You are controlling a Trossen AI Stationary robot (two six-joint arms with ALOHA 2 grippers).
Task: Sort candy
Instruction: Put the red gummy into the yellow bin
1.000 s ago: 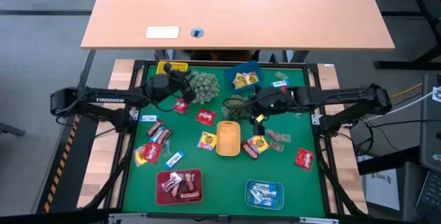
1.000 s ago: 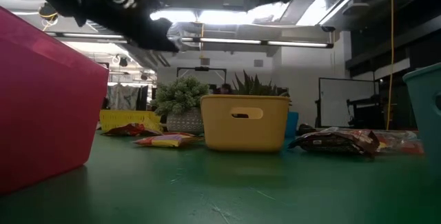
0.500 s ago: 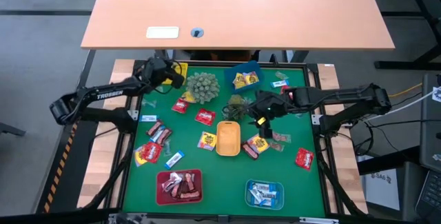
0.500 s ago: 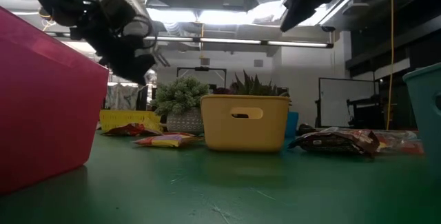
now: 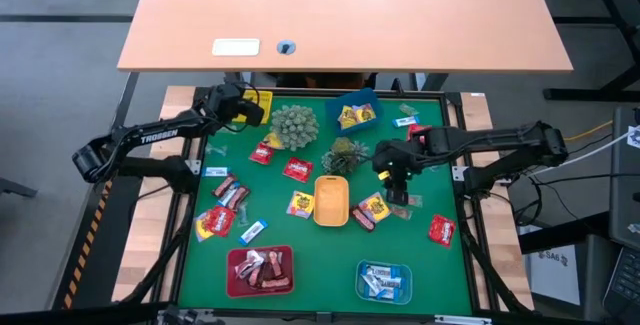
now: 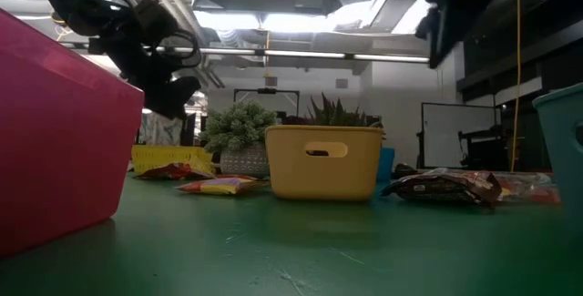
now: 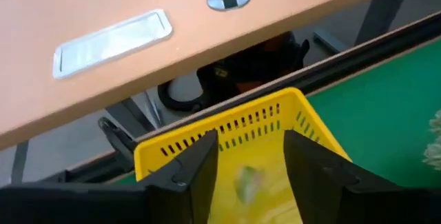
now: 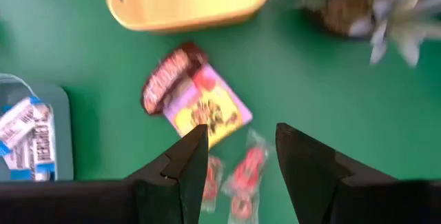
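Note:
My left gripper (image 5: 258, 112) hangs open over the yellow tray (image 7: 227, 131) at the table's far left corner. A blurred pale green candy (image 7: 249, 177) shows between its fingers, over the tray's floor and apart from both. My right gripper (image 5: 397, 187) points down, open, above loose candy lying flat on the green mat right of the orange tray (image 5: 331, 200). Below its fingers are red sweets in clear wrappers (image 8: 242, 176), a yellow-purple packet (image 8: 207, 110) and a brown bar (image 8: 165, 80). It touches none of them.
A red tray (image 5: 260, 270) and a teal tray (image 5: 384, 281) with candy stand near the front, a blue tray (image 5: 355, 113) at the back. Two spiky plants (image 5: 294, 125) (image 5: 345, 155) stand mid-table. More candy lies at the left (image 5: 225, 210) and right (image 5: 441, 229).
My left gripper has swung from beside the pale plant toward the table's far left corner and now hangs over the yellow tray. My right gripper has moved toward the near edge, sunk a little and tipped to point down over the loose candy.

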